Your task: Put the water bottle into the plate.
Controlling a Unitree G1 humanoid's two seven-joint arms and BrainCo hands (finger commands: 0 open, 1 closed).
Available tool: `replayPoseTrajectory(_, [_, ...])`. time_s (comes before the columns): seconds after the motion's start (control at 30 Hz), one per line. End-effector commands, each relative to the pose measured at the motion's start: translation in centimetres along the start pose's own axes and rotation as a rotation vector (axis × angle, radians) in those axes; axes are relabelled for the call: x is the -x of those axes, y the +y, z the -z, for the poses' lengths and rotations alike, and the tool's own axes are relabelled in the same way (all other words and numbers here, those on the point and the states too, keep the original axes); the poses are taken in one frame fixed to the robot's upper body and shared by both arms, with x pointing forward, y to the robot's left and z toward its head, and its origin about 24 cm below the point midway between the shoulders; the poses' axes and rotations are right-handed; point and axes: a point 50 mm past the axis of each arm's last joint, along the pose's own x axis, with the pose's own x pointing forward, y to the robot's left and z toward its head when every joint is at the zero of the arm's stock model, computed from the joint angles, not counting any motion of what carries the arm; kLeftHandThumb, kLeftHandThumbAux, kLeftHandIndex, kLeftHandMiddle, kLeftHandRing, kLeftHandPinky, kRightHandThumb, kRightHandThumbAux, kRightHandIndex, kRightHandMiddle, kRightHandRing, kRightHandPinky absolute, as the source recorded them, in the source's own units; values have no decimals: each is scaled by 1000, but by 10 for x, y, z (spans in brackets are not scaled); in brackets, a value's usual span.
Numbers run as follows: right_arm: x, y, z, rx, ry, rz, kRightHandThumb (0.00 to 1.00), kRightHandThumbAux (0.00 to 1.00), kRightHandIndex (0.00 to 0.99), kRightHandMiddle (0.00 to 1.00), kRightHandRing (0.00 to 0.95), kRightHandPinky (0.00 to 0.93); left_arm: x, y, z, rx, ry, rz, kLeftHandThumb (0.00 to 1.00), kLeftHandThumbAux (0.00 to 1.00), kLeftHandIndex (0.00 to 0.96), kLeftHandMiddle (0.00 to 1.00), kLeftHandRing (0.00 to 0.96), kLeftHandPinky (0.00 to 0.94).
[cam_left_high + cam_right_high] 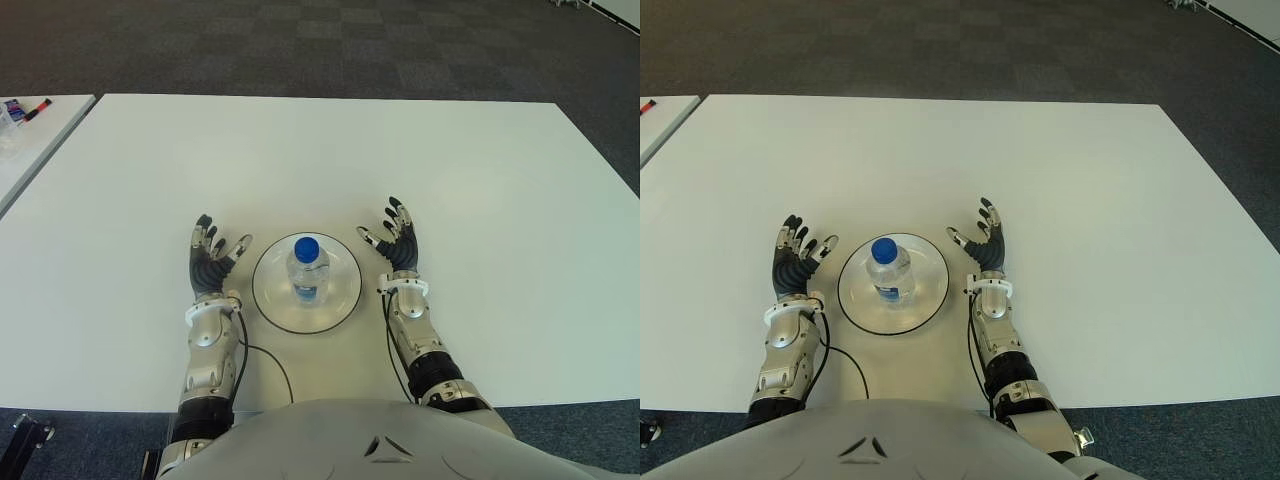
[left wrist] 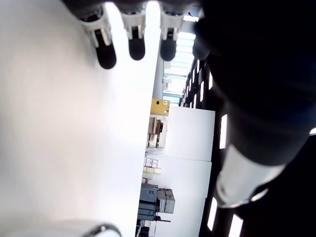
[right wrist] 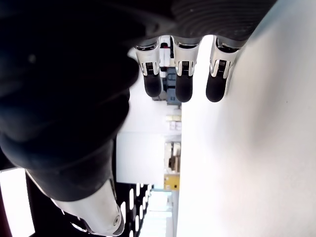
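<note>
The water bottle (image 1: 307,268) stands upright inside the plate (image 1: 345,297). Left robot hand (image 1: 210,258) and right robot hand (image 1: 395,239) flank the plate, fingers spread, empty. Best keep both clear.

Clear plastic water bottle (image 1: 307,270) with a matt blue plastic cap, glossy label band; it sits on a round white plate (image 1: 343,296), smooth glazed finish with a thin dark rim line. White rectangular table (image 1: 300,160) is smooth matt laminate, the floor (image 1: 300,45) around it dark grey carpet tile, rough weave. Left hand (image 1: 210,262) and right hand (image 1: 396,243): black ribbed rubbery palms, matt black fingertip pads (image 2: 137,48) on silver, metallic-looking finger segments, with glossy silver-grey forearm shells behind them.
</note>
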Motion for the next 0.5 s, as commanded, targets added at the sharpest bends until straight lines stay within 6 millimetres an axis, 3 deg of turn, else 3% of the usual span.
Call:
replayPoseTrajectory(0.03, [19, 16, 20, -46, 127, -13, 259, 893, 110, 84, 86, 141, 10, -4, 17, 31, 102, -1, 72, 835, 62, 47, 28, 95])
replayPoseTrajectory(0.5, [19, 16, 19, -46, 111, -17, 256, 915, 110, 86, 93, 151, 10, -5, 16, 24, 83, 10, 57, 834, 66, 50, 28, 86])
